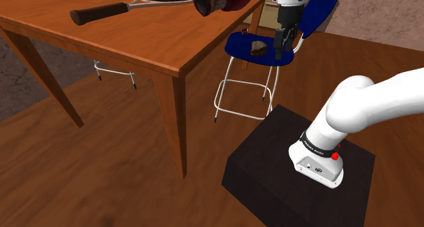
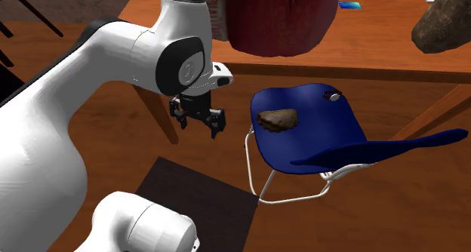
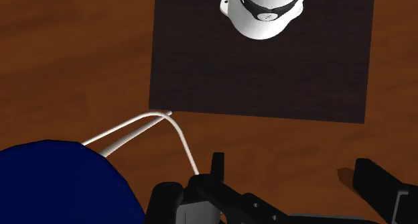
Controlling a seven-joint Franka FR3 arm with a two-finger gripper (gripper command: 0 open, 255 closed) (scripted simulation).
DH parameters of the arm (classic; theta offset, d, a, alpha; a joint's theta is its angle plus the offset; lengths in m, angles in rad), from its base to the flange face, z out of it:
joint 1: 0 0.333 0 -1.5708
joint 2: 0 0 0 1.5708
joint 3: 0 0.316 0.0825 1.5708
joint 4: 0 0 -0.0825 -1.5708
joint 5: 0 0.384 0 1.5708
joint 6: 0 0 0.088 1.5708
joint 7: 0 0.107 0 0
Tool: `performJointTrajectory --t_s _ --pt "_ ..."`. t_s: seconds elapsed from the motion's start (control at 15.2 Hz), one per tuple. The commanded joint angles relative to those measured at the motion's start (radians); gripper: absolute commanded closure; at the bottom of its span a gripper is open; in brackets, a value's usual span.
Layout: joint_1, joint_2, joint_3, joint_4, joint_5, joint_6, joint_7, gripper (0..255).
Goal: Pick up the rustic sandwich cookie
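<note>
Blue chair seat (image 2: 309, 141) carries brown cookie (image 2: 277, 120) lying flat.

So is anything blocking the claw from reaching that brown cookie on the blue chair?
Nothing visible does. The cookie lies on the blue chair seat with another small object. The open gripper hangs just off the seat's edge, over the floor, with only bare seat between them. It would probably have to shift sideways over the seat first.

Cookie (image 1: 258, 48) on chair (image 1: 238, 45), end effector (image 1: 279, 54) beside chair, racket (image 1: 129, 7) on table (image 1: 143, 45).
</note>
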Motion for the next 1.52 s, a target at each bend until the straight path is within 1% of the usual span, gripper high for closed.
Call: performJointTrajectory --t_s 0.0,0.4,0.79,1.25,1.32,1.45 --pt "0.0 0.0 0.0 0.0 0.0 0.0 0.0 0" --pt "-0.109 0.243 0.006 0.117 0.073 0.128 0.295 0" --pt "-0.206 0.442 -0.023 0.235 0.126 0.225 0.565 0" --pt "-0.308 0.606 -0.087 0.336 0.181 0.322 0.853 0" --pt "-0.319 0.62 -0.095 0.344 0.187 0.332 0.884 0" --pt "-0.318 0.626 -0.096 0.323 0.188 0.359 0.88 0"
